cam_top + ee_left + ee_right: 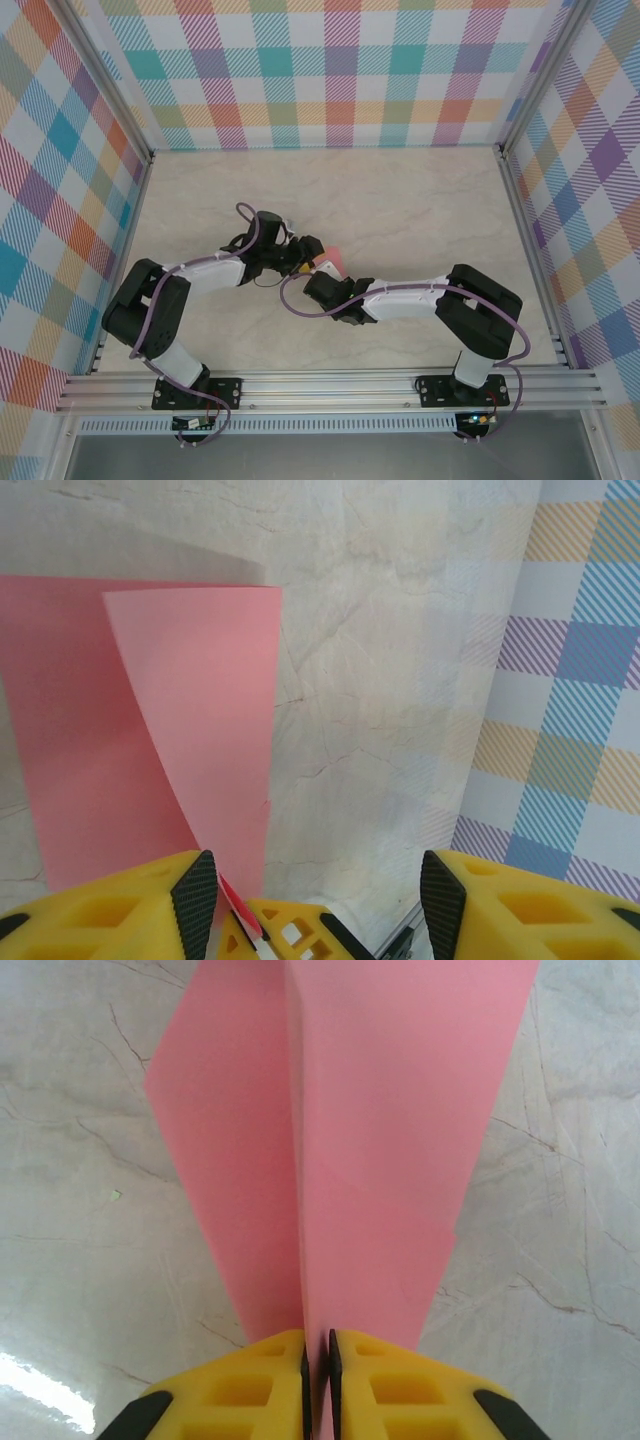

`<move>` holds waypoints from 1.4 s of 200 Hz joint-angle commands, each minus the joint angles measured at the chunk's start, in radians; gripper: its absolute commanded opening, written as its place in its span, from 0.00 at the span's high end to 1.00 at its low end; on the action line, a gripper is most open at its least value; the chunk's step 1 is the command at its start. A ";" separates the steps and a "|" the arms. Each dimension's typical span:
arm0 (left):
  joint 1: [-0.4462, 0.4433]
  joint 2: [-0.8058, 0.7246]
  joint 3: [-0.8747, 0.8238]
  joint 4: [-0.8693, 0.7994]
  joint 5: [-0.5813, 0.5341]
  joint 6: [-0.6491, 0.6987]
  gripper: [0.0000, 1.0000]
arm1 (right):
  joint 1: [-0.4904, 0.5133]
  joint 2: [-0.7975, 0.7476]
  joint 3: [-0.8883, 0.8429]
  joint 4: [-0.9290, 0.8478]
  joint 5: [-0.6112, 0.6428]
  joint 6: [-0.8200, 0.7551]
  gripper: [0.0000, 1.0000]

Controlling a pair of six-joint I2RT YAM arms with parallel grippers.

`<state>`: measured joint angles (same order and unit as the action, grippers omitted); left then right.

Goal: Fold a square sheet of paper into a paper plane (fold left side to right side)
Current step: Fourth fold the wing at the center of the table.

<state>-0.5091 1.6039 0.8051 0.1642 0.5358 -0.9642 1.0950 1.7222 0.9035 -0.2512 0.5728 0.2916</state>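
Our left gripper [318, 895] stands open and empty beside the half-folded pink paper [200, 730] on the table [380, 680]; our right gripper [318, 1360] pinches its edge tight. We fear the unheld side slipping, skewing the fold.

Glowing under bright, diffuse light from above in the top view; dropping only faint, soft-edged shadows beneath the arms [410, 297] onto the pale marble table [400, 200]; leaning the checked walls [330, 70] outward toward the corners; in the left wrist view, laying a grey shadow across the tabletop beyond the sheet of paper [90, 730], lighting the raised flap paler than the layer beneath, softening those walls into slight blur; in the right wrist view, flaring a white glare patch at the stone's lower left, shading the paper's left face darker than its right.
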 commanded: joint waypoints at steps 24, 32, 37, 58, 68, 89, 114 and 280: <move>0.009 -0.099 -0.030 -0.087 -0.039 0.047 0.38 | -0.018 -0.002 -0.033 0.021 -0.088 0.059 0.88; 0.012 -0.115 -0.034 -0.106 -0.045 0.054 0.37 | -0.027 -0.008 -0.042 0.028 -0.104 0.066 0.88; 0.013 -0.125 -0.036 -0.116 -0.051 0.060 0.37 | -0.033 -0.013 -0.048 0.033 -0.117 0.069 0.88; 0.020 -0.172 -0.052 -0.155 -0.072 0.076 0.35 | -0.055 -0.040 -0.075 0.066 -0.177 0.076 0.88; 0.022 -0.191 -0.057 -0.175 -0.081 0.086 0.35 | -0.071 -0.053 -0.086 0.081 -0.217 0.082 0.88; 0.022 -0.213 -0.066 -0.199 -0.088 0.105 0.35 | -0.111 -0.081 -0.109 0.121 -0.304 0.089 0.88; 0.021 -0.220 -0.085 -0.199 -0.079 0.116 0.36 | -0.151 -0.106 -0.119 0.143 -0.392 0.089 0.89; -0.057 0.038 -0.001 -0.023 0.007 0.093 0.49 | -0.403 -0.035 -0.115 0.207 -0.925 0.106 0.89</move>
<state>-0.5453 1.6176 0.7506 0.0978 0.5190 -0.8711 0.7067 1.6581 0.7921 -0.0673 -0.2710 0.3851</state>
